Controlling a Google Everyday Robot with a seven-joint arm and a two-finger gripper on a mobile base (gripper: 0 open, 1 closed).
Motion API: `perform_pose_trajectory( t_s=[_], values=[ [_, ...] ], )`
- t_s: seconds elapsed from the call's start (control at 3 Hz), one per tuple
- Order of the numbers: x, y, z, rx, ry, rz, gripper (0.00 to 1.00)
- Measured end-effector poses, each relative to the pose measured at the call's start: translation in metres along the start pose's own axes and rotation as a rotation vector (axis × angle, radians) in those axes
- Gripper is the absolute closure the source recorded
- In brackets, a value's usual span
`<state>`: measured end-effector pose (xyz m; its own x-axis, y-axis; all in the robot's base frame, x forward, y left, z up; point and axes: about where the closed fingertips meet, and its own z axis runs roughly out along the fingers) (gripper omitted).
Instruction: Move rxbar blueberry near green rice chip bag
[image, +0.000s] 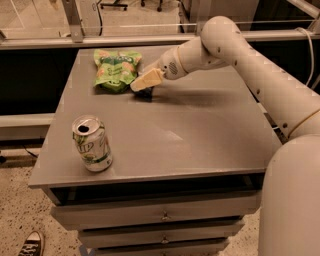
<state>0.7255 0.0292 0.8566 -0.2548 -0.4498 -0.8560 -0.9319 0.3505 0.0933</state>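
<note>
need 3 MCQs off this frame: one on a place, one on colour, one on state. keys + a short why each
1. Where is the gripper?
A. low over the far side of the table, at the right edge of the green rice chip bag
B. down near the floor
C. raised high above the near edge

2. What colour is the soda can?
A. red
B. green and white
C. all black

3. How does the soda can stand?
A. upright
B. tipped on its side
C. crushed flat

Key:
1 A: the gripper sits right beside the bag, just above the dark rxbar blueberry.
2 B: its side shows a green print on white.
3 A: its top faces up and its base is on the table near the front left corner.
</note>
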Motion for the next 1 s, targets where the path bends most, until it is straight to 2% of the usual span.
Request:
perform_pose_trajectory(
  t_s=[0.33, 0.67, 1.0],
  values=[
    [0.002, -0.006, -0.010, 0.027, -0.012, 0.017, 0.00],
    [0.006, -0.022, -0.033, 0.095, -0.016, 0.021, 0.00],
    [0.008, -0.048, -0.086, 0.191, -0.057, 0.015, 0.00]
  ],
)
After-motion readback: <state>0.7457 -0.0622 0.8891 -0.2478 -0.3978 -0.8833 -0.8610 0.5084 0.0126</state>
